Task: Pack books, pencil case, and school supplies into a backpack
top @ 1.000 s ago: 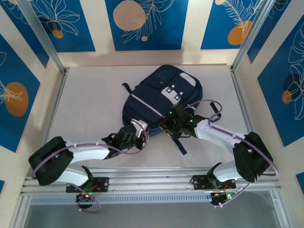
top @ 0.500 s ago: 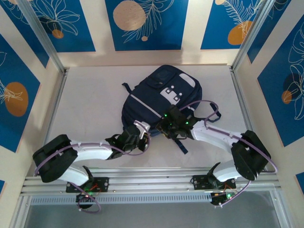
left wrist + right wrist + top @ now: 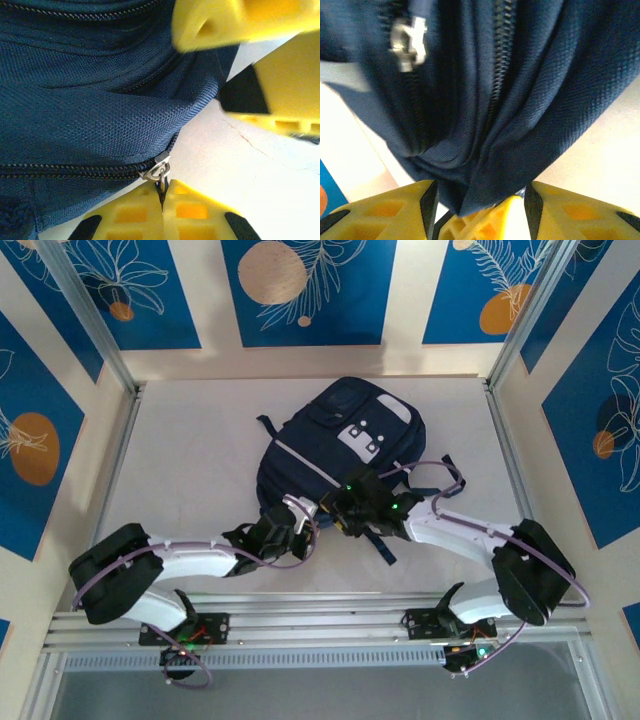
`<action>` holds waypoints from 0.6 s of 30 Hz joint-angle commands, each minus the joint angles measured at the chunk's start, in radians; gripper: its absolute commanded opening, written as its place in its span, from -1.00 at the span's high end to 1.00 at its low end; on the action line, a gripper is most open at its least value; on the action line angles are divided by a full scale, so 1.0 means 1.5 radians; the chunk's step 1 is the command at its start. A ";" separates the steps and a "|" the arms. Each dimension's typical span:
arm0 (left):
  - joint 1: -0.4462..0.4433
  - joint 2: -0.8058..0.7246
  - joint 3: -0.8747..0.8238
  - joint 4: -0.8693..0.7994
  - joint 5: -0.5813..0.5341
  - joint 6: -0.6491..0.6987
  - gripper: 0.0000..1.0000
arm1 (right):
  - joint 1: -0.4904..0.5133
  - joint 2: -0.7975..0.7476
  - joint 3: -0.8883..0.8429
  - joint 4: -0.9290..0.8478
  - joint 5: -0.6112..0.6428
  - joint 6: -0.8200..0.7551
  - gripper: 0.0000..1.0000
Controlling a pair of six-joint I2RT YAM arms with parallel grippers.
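Observation:
The navy backpack [image 3: 340, 435] lies flat in the middle of the table, its near edge toward the arms. At the pack's near left corner, my left gripper [image 3: 303, 517] is shut on the metal zipper pull [image 3: 161, 172], whose ring is pinched between its yellow fingertips [image 3: 145, 210]. My right gripper [image 3: 337, 512] sits just to the right of it at the same edge. Its jaws stand apart, with a fold of the backpack's fabric [image 3: 485, 165] between them. A second zipper slider [image 3: 409, 42] shows higher on the bag. Books, pencil case and school supplies are out of view.
A dark strap [image 3: 385, 545] trails from the pack toward the near edge, under the right arm. Metal frame rails [image 3: 110, 470] border the table left and right. Bare tabletop [image 3: 190, 440] lies left of the pack.
The right gripper slid left along the pack's near edge, close to the left gripper, and its jaws have widened again. The left gripper stayed shut on the pull and edged right.

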 commanded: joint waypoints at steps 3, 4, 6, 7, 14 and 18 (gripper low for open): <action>-0.013 -0.015 0.006 0.009 0.011 0.004 1.00 | 0.011 0.057 0.010 -0.002 -0.010 0.034 0.09; -0.014 -0.014 0.007 0.009 0.013 0.004 1.00 | 0.011 0.067 0.012 0.000 -0.009 0.032 0.13; -0.013 -0.013 0.007 0.007 0.013 0.005 1.00 | 0.008 0.085 0.020 0.000 0.000 0.018 0.31; -0.013 -0.014 0.007 0.006 0.013 0.006 1.00 | 0.006 0.090 0.026 -0.010 0.005 0.014 0.40; -0.012 -0.041 -0.007 -0.027 -0.042 0.023 1.00 | -0.009 0.064 0.036 -0.075 0.058 -0.023 1.00; -0.010 -0.070 -0.012 -0.054 -0.086 0.034 1.00 | -0.022 0.037 0.028 -0.104 0.073 -0.041 1.00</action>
